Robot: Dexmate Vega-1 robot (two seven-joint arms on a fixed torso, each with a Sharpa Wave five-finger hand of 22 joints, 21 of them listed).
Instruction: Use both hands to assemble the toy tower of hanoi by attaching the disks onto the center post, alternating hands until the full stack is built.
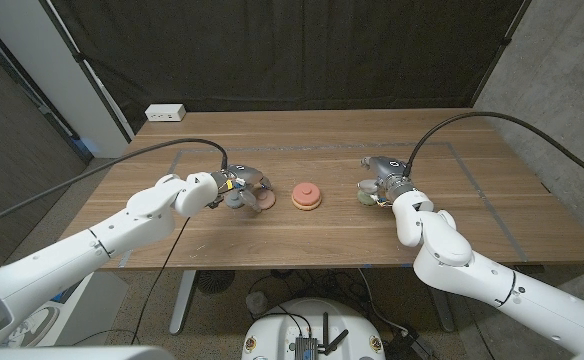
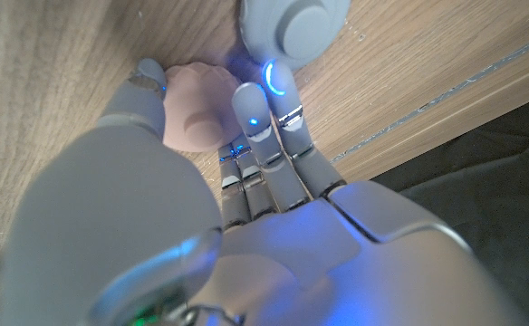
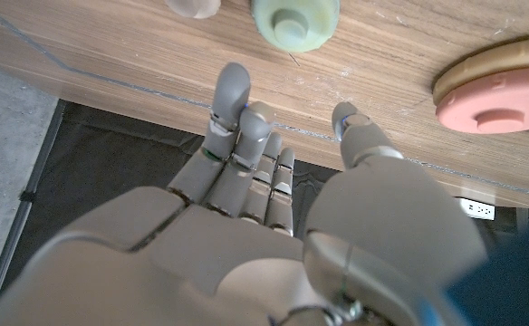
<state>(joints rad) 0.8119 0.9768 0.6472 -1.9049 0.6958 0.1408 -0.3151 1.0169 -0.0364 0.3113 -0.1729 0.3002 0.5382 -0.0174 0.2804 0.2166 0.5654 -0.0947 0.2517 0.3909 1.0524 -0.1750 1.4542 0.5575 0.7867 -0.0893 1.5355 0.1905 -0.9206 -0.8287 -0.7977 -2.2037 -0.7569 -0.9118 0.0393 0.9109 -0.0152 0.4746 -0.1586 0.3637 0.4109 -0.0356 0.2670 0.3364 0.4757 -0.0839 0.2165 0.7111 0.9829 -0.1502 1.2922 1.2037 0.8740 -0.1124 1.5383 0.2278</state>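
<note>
1. Head view: on the wooden tabletop (image 1: 302,150), a tan base with a salmon disk (image 1: 305,195) sits centre. The left hand (image 1: 240,189) is just left of it, the right hand (image 1: 380,184) to its right.
2. Left wrist view: the left hand's fingers (image 2: 251,113) touch a pale pink disk (image 2: 192,104) beside a grey-blue disk (image 2: 292,25); whether it is gripped, I cannot tell.
3. Right wrist view: the right hand's fingers (image 3: 233,95) are apart and empty, near a pale green disk (image 3: 293,23).
4. Judgement: stacking has barely begun; next, lift the pink disk onto the post.
</note>
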